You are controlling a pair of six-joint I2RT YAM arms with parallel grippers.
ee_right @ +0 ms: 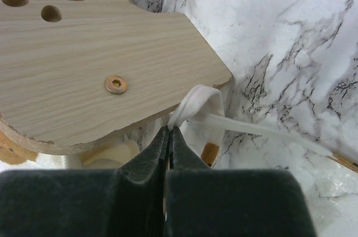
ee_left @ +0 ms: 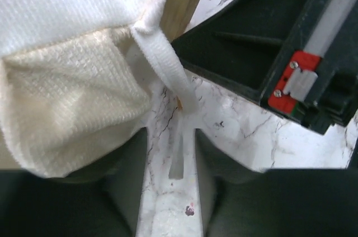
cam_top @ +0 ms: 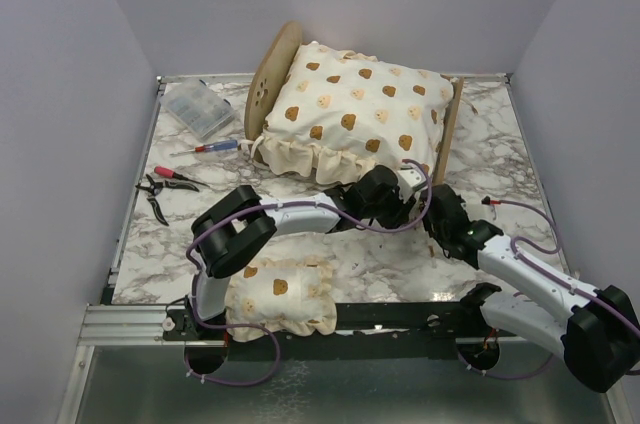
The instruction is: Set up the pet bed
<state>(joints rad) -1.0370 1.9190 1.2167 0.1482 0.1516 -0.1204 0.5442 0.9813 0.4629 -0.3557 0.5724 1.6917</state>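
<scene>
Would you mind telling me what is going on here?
Both arms are working at the near right corner of the light plywood pet bed, which carries the large cream bear-print cushion. The right tool is pinched shut on a white fabric tie beside the bed's end board; the left tool stands open astride a white strap at the cushion's corner. The small matching pillow lies apart at the marble table's near edge.

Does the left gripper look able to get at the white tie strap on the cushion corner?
Probably yes: the strap lies uncovered between the left gripper's open jaws; the right gripper, pinching a tie nearby, leaves it clear.
</scene>
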